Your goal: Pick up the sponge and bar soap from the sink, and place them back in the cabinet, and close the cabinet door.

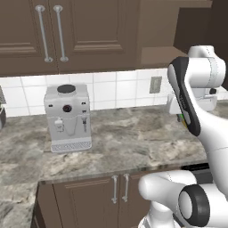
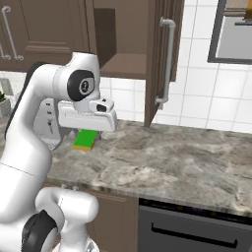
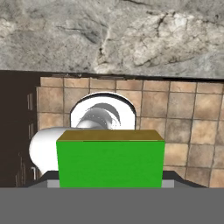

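Grips the sponge in the end effector, jaws spread wide against its two sides. Green face toward the hand camera, yellow layer a thin strip along the far edge. Carried above the bench, clear of the marbled top and touching nothing but the jaws. Probably held this high to clear the bench on the way to the shelf.

Hangs below and to the left of the cabinet, well short of its opening. Cabinet door swung out and seen nearly edge-on, leaving the way in open. Presumably left open on purpose, since closing comes last in the task. Shelf bare where visible, ready to take the sponge. Next move, judged from this: lift further and reach inward, keeping wide of the door's edge.

Looks down past the bench front onto brown floor tiles in the hand view, so the hand appears tipped downward rather than level.

Counted:
- one sponge
- one open cabinet, with one door and one long bar handle
- one closed double-door cabinet beside it, with two bar handles
- one coffee machine, standing upright on the bench
- one wall outlet on the white tiles
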### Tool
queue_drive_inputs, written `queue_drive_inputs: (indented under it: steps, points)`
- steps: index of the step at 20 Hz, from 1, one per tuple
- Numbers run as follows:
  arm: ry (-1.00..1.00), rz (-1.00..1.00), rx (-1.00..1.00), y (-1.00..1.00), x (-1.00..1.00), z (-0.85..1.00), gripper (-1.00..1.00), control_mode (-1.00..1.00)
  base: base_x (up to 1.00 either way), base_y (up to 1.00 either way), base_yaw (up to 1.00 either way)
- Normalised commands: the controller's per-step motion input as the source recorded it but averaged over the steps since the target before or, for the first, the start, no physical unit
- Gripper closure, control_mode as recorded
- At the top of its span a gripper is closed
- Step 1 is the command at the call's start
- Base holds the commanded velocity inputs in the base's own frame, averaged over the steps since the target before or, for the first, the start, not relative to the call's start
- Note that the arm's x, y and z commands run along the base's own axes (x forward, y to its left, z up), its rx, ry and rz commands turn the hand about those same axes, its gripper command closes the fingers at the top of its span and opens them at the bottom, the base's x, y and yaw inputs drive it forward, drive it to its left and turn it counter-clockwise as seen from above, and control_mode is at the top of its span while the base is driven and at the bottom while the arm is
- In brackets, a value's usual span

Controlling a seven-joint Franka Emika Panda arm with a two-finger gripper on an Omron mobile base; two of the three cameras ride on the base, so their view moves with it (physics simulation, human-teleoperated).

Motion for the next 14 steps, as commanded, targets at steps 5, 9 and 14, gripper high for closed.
queue_drive_inputs:
  steps: [5,9,14]
  points:
    - [0.0,0.0,0.0,0.0,0.0,0.0,1.0,1.0,0.41,0.0,-0.13]
    - [0.0,0.0,0.0,0.0,0.0,0.0,1.0,1.0,0.51,0.0,-0.1]
    - [0.0,0.0,0.0,0.0,0.0,0.0,1.0,1.0,0.45,0.0,-0.07]
